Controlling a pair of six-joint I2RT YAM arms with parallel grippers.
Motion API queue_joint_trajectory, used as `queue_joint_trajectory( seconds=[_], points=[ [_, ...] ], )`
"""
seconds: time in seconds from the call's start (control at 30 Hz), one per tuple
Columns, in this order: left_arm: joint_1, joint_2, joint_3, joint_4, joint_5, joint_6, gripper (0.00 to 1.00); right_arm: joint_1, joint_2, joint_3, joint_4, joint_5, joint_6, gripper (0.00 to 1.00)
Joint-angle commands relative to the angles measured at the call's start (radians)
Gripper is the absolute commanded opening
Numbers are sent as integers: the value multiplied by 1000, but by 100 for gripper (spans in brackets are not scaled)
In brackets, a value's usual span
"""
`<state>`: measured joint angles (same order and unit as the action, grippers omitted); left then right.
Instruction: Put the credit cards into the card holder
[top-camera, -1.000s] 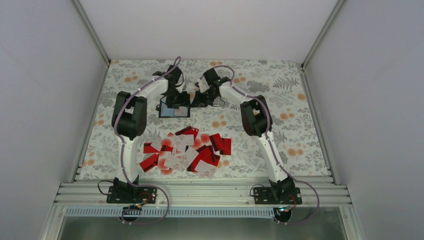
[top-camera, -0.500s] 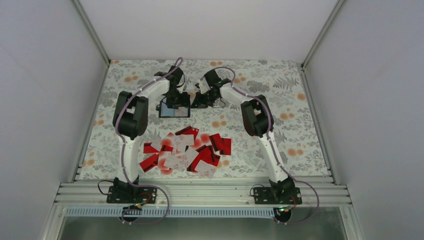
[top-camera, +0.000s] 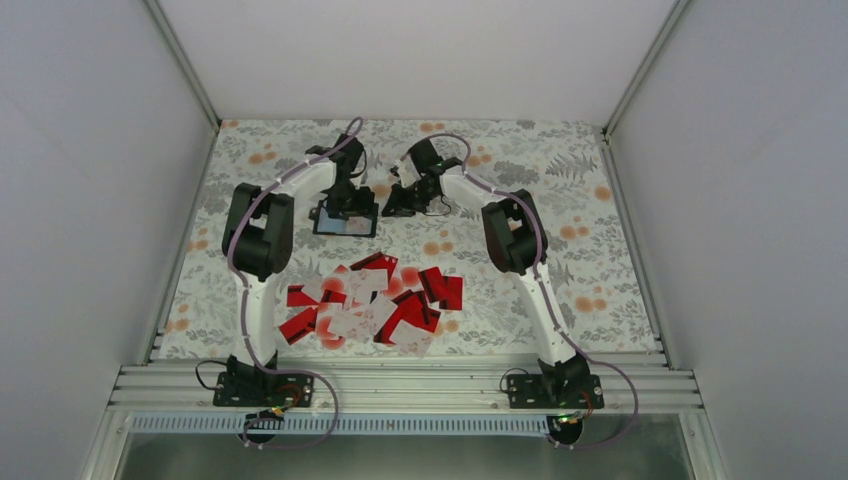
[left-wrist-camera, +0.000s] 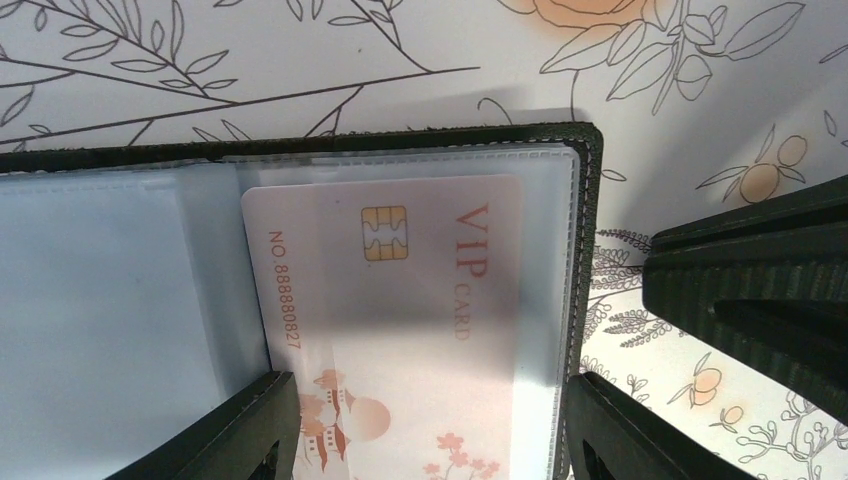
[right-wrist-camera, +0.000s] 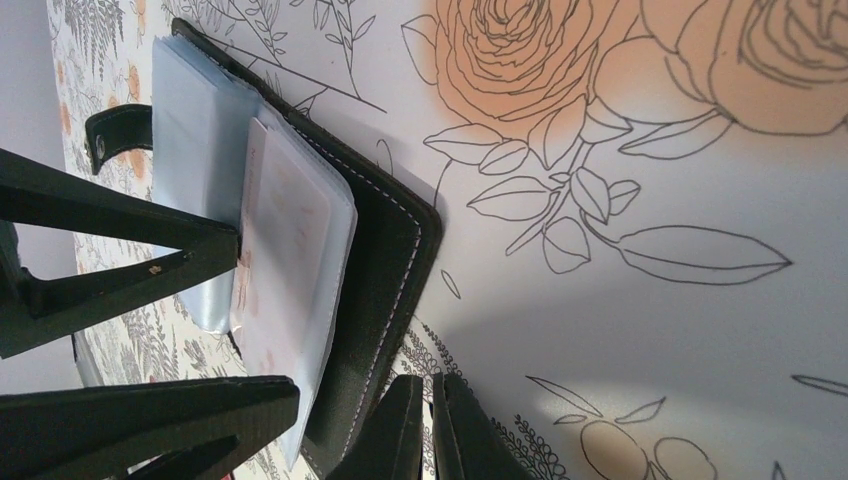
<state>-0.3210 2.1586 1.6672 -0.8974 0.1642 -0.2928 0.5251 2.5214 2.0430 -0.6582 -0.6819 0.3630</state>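
Observation:
The card holder lies open on the far middle of the table, black outside with clear blue-grey sleeves. A pale pink VIP card sits inside its right sleeve. My left gripper is open right over that sleeve, one finger on the card's left edge and the other at the holder's right rim. My right gripper is shut on nothing, its tips on the cloth just beside the holder's outer edge. The other credit cards, red ones and white ones, lie in a loose heap near the front.
A floral cloth covers the table, with white walls on three sides. The holder's snap strap sticks out at its left end. Both arm bases sit on the metal rail at the near edge.
The card holder has slid and turned slightly to the left under the left gripper. The right wrist has shifted a little beside it. Both grippers keep the same opening.

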Motion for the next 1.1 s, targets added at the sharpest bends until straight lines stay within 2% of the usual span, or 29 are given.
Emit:
queue_joint_trajectory(
  seconds=[0.0, 0.2, 0.5, 0.77, 1.07],
  points=[
    [4, -40, -7, -11, -47, -5, 67, 3, 19, -42, -84, 72, -23, 5],
    [4, -27, -37, 11, 2, -17, 68, 1, 22, -41, -87, 71, -27, 5],
    [21, -26, -120, 115, 199, -37, 68, 0, 8, -65, -82, 77, -30, 4],
    [21, -40, -119, 183, 358, -62, 68, -5, 4, -68, -83, 78, -32, 4],
    [36, -108, -13, 119, 317, -33, 68, -9, -21, -83, -76, 93, -26, 4]
  ],
)
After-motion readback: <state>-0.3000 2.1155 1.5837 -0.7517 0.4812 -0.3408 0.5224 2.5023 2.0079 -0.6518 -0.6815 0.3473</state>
